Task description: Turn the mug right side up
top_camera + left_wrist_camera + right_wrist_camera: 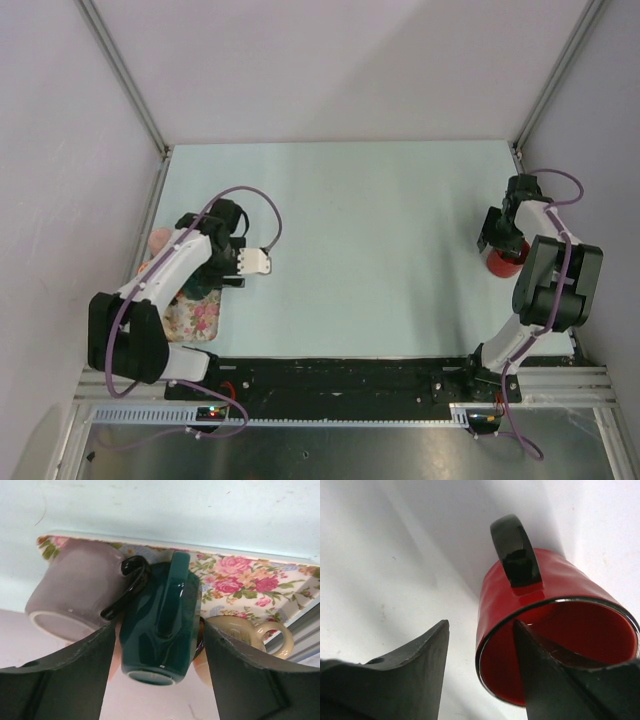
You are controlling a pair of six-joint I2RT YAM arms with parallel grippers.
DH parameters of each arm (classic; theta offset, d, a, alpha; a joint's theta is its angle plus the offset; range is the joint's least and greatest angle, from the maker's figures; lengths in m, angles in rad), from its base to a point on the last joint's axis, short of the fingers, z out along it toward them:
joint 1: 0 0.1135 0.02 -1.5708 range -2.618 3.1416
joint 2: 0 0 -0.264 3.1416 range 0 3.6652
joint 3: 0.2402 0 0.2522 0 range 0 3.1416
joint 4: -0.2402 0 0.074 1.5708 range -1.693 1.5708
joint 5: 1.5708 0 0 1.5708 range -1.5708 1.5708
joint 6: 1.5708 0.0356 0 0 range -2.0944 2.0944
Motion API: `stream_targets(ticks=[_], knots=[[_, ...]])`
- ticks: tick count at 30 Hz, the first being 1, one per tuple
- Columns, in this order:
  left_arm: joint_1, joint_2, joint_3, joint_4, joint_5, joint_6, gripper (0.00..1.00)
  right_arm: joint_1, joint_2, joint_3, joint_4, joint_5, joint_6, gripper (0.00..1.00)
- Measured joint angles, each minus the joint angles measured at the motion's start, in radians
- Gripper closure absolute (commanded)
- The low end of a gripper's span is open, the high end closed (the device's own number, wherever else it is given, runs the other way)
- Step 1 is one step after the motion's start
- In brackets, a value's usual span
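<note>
The red mug sits near the right edge of the table, well apart from everything else. The right gripper is at its rim. One of the fingers reaches inside the mouth and the other stands outside with a clear gap to the wall, so the pair is spread and not clamping. The open mouth faces the wrist camera and the black handle is on the far side. I judge the mug already stands mouth up, or very nearly, which puts the task at its closing step. The next move would be a straight lift that draws the inner finger out without catching the rim and tipping the mug. The left gripper holds nothing, its fingers parted. Its camera looks at a floral tray bearing a grey mug, a dark green mug and a cream one. The table is pale mint and matte, with plain grey walls, aluminium posts and a black rail along the near edge.
</note>
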Motion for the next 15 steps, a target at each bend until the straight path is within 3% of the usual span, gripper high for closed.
stream_targets(ticks=[6, 13, 15], knots=[[0.0, 0.066, -0.023, 0.009, 0.011, 0.004, 0.43, 0.002, -0.087, 0.002, -0.02, 0.001, 0.003, 0.27], [0.0, 0.104, -0.062, 0.047, 0.002, 0.02, 0.7, 0.006, -0.215, 0.016, -0.055, -0.002, 0.005, 0.26], [0.0, 0.104, -0.078, 0.06, -0.011, 0.032, 0.82, 0.007, -0.246, 0.019, -0.058, -0.014, 0.007, 0.26]])
